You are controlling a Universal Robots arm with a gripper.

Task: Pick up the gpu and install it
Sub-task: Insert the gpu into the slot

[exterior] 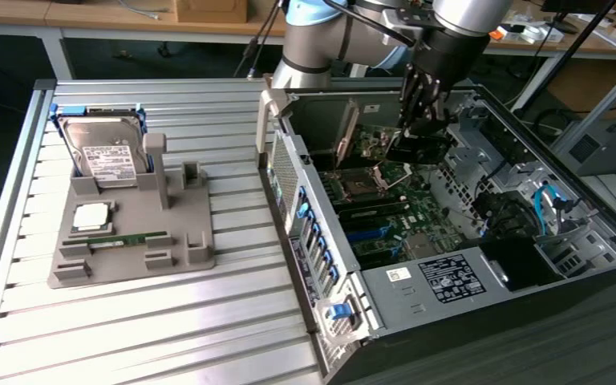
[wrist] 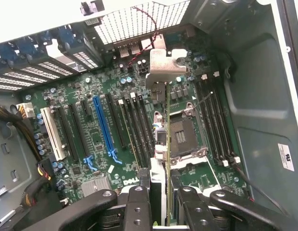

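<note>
Black ribbed gripper (wrist: pixel 158 204) jaws clamped on the thin green gpu card with silver metal bracket (wrist: pixel 161 72), held edge-on above the green motherboard (wrist: pixel 91 120) inside the open grey steel computer case (exterior: pixel 319 265).

A Universal Robots arm (exterior: pixel 335 36) in the exterior view: smooth silver-grey tubular links meet at rounded joints, one capped in pale blue. A dark cable runs along the upper link toward the wrist. The wrist section is a silver cylinder that gives way to a black housing, and below it sits the black gripper (exterior: pixel 423 120), built from jointed, stacked finger links. In the wrist view, the gripper (wrist: pixel 158 211) appears as matte black metal: two curved outer linkage bars with round silver pivot pins, and two straighter inner fingers (wrist: pixel 138 207) dotted with small screw holes along their faces. No lettering or markings can be made out on the arm.
</note>
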